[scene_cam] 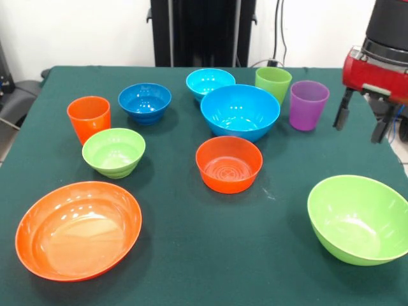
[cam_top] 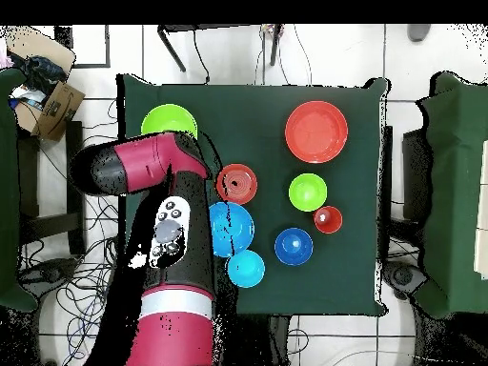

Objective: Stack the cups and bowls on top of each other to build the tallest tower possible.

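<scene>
My gripper (scene_cam: pixel 361 124) hangs open and empty at the far right, just right of the purple cup (scene_cam: pixel 308 105). The lime green cup (scene_cam: pixel 273 84) stands behind it. The orange cup (scene_cam: pixel 88 118) stands at the far left. The bowls stand apart: dark blue (scene_cam: pixel 145 102), small light blue (scene_cam: pixel 210 83), large light blue (scene_cam: pixel 240 111), small green (scene_cam: pixel 113 152), small orange (scene_cam: pixel 229 164), large orange (scene_cam: pixel 78 229), large green (scene_cam: pixel 358 218). Nothing is stacked, so there is no tower. In the overhead view my arm (cam_top: pixel 162 229) hides the gripper and the purple and green cups.
The green table cloth (scene_cam: pixel 191 274) ends close to the gripper at the right edge. The black pedestal (scene_cam: pixel 203 32) stands behind the table. A cardboard box (cam_top: pixel 52 100) and chairs stand off the table in the overhead view.
</scene>
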Tool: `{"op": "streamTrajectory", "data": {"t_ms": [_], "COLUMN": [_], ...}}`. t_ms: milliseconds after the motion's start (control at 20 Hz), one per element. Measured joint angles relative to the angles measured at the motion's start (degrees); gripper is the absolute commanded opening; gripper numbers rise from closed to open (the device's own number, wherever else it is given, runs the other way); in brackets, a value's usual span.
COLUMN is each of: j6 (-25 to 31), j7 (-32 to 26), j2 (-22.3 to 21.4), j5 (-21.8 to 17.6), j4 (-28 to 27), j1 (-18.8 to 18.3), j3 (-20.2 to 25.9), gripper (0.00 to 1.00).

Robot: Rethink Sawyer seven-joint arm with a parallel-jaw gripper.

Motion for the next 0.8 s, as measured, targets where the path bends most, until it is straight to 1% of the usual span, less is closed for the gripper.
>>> {"op": "streamTrajectory", "data": {"t_ms": [200, 300, 450, 800], "j6": [-0.01, 0.00, -0.01, -0.85], "j7": [4.30, 5.06, 5.25, 5.25], "j2": [1.90, 2.70, 5.04, 8.26], "j5": [1.62, 2.06, 2.46, 2.51], "j4": [-1.83, -2.38, -3.57, -4.24], "j1": [0.79, 0.76, 0.60, -0.50], "j3": [-3.10, -3.90, -5.53, -6.31], "gripper": [1.00, 1.00, 1.00, 1.00]}}
